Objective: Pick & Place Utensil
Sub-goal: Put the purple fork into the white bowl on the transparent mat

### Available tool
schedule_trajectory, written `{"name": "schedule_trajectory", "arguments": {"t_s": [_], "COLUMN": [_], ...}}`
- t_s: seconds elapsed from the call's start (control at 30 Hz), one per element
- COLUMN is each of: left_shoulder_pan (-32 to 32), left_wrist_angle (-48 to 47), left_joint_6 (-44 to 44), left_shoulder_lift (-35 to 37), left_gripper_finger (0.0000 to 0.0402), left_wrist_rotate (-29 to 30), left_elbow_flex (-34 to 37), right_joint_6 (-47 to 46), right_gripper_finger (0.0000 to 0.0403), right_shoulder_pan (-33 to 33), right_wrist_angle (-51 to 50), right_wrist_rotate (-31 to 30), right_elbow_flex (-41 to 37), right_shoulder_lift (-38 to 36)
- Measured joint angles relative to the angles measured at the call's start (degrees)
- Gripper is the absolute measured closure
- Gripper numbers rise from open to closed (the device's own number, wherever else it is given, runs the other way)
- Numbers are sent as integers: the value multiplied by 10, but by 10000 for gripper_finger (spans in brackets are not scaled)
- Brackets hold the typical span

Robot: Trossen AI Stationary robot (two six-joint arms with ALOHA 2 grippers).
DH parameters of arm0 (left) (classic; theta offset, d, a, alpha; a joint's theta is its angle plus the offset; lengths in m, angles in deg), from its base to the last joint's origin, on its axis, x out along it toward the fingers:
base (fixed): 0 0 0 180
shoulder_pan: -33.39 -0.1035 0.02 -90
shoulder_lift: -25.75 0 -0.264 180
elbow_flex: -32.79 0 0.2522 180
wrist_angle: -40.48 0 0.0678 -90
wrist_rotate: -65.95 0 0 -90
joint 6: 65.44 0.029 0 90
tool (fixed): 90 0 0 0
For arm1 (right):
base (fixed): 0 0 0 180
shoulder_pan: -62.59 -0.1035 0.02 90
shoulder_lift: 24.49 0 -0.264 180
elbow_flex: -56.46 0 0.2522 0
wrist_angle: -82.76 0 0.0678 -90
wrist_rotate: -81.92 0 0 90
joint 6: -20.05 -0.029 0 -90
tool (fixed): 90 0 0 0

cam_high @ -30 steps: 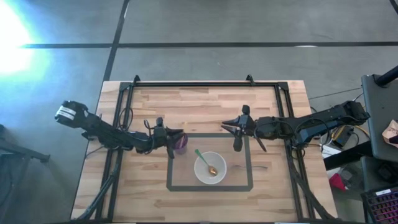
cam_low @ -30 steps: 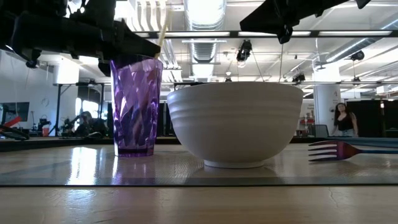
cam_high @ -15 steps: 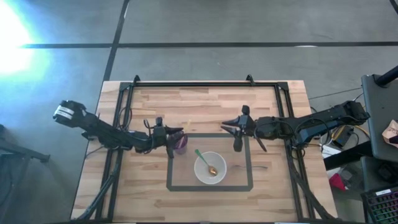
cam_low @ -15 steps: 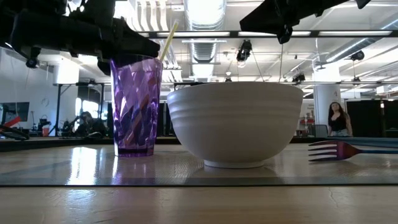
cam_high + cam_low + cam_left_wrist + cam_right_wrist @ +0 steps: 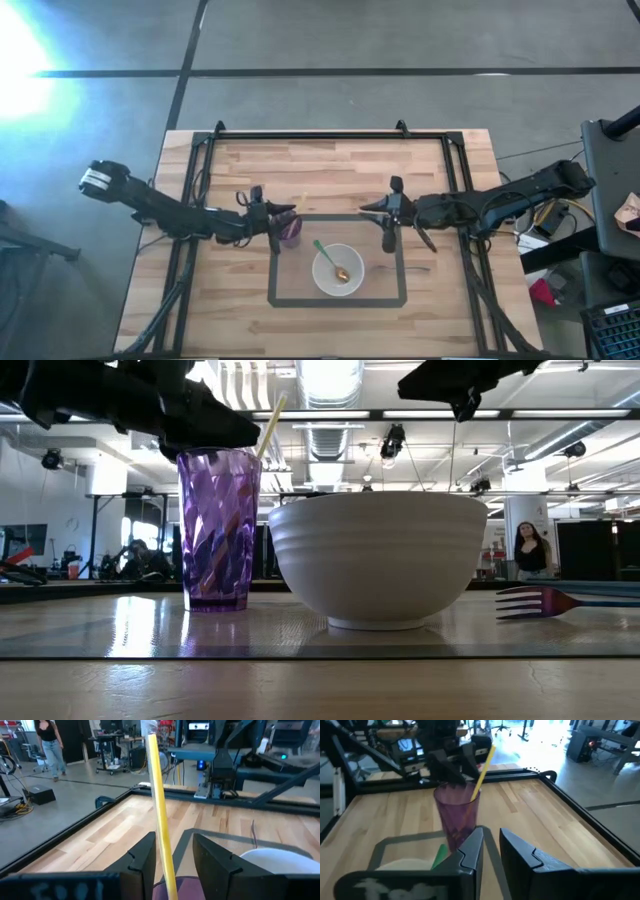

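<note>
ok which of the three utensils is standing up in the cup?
The yellow stick, leaning in the purple faceted cup. The green-handled spoon lies in the white bowl; the purple fork lies flat on the table.

A robotics lab: exposed ceiling ducts (image 5: pixel 318 380), concrete floor (image 5: pixel 400 35), equipment carts (image 5: pixel 111 740) and monitors beyond the table.

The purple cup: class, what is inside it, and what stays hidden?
A yellow utensil handle leans out of the purple cup, between the left hand fingers. Its lower end is hidden by the tinted wall.

Overhead sees the whole table (image 5: pixel 330 170); low looks level across it; both wrist views face the purple cup (image 5: pixel 457 815).
</note>
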Motion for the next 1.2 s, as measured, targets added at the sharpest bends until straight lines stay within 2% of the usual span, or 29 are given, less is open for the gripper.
{"name": "schedule_trajectory", "arguments": {"t_s": [0.4, 0.73, 1.0, 1.2], "left_shoulder_pan": [8, 25, 61, 93], "left_wrist_angle": [-139, -285, -395, -412], "left_joint_6": [0, -1, -11, -21], "left_shoulder_lift": [57, 90, 89, 89], "left_gripper_finger": [280, 280, 280, 280], "left_wrist_rotate": [-1, -1, -2, -2], "left_elbow_flex": [-57, -122, -185, -202], "right_joint_6": [-83, -162, -198, -261], "right_gripper_finger": [341, 342, 342, 342], "right_shoulder_pan": [-64, -101, -163, -198], "right_wrist_angle": [-164, -199, -217, -279], "right_wrist_rotate": [5, 143, 146, 145], "right_elbow_flex": [7, 7, 7, 7], "right_shoulder_lift": [-24, -24, -24, -24]}}
